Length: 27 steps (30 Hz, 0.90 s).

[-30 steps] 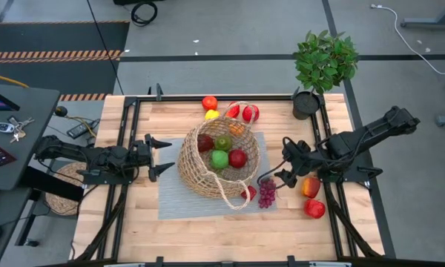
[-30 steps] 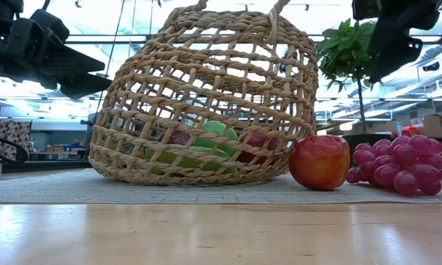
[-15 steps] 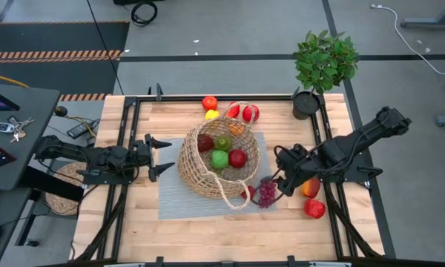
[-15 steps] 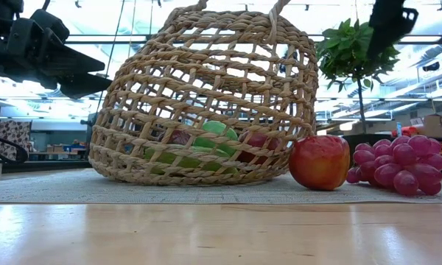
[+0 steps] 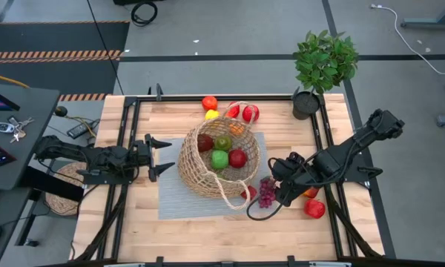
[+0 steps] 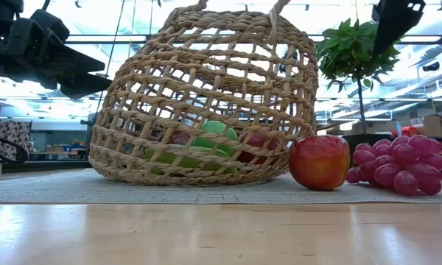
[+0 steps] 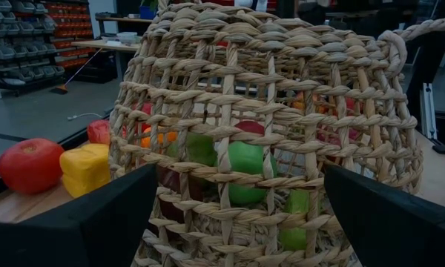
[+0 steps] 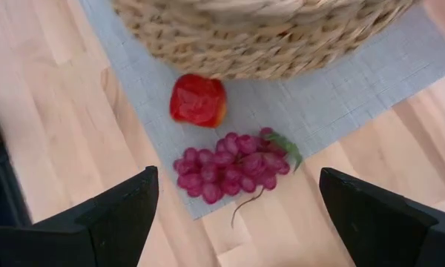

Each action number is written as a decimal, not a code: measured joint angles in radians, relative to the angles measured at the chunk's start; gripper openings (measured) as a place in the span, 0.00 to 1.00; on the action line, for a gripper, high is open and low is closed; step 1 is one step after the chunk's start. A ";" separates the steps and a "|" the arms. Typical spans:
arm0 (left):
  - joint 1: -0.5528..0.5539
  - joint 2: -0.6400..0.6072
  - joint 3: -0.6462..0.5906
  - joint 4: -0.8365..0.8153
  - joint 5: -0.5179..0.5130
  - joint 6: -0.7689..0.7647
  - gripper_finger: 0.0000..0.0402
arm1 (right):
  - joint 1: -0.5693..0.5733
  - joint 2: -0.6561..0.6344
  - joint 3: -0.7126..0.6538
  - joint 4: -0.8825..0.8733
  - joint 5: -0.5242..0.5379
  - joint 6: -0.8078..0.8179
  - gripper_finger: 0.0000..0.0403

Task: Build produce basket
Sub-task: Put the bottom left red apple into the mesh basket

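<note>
High view: the right hand [image 5: 281,194] has been swung over the grapes [image 5: 267,192], right by the basket [image 5: 218,167] on the tabletop [image 5: 208,237]; looks like they're being lined up next.

Low view: grapes are still sitting untouched.

Right wrist view: fingers are spread wide, nothing held.

Left wrist view: the left hand [image 7: 237,222] is being kept open, empty, facing the basket.

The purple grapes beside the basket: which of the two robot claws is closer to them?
The right. The right gripper hangs open well above the grapes, not touching them. The left gripper waits open across the basket, on its far side.
</note>
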 joint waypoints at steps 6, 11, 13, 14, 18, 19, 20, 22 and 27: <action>0.000 0.000 0.000 0.000 0.000 0.000 0.98 | 0.031 0.007 0.000 -0.015 -0.003 0.027 0.93; 0.000 0.000 0.000 0.000 0.000 0.000 0.98 | 0.039 0.019 0.000 -0.024 0.044 -0.028 0.93; 0.000 0.000 0.000 0.000 0.000 0.000 0.98 | 0.039 0.032 0.000 -0.024 0.046 -0.052 0.93; 0.000 0.000 0.000 0.000 0.000 0.000 0.98 | 0.039 0.041 0.000 -0.024 0.044 -0.058 0.93; 0.000 0.000 0.000 0.000 0.000 0.000 0.98 | 0.039 0.081 0.000 -0.036 0.010 -0.100 0.93; 0.000 0.000 0.000 0.000 0.000 0.000 0.98 | 0.039 0.093 0.000 -0.045 -0.005 -0.101 0.93; 0.000 0.000 0.000 0.000 0.000 0.000 0.98 | 0.039 0.104 0.000 -0.054 -0.024 -0.100 0.93; 0.000 0.000 0.000 0.000 0.000 0.000 0.98 | 0.040 0.125 0.000 -0.077 -0.073 -0.078 0.92; 0.000 0.000 0.000 0.000 0.000 0.000 0.98 | 0.070 0.145 -0.001 -0.108 -0.126 0.004 0.91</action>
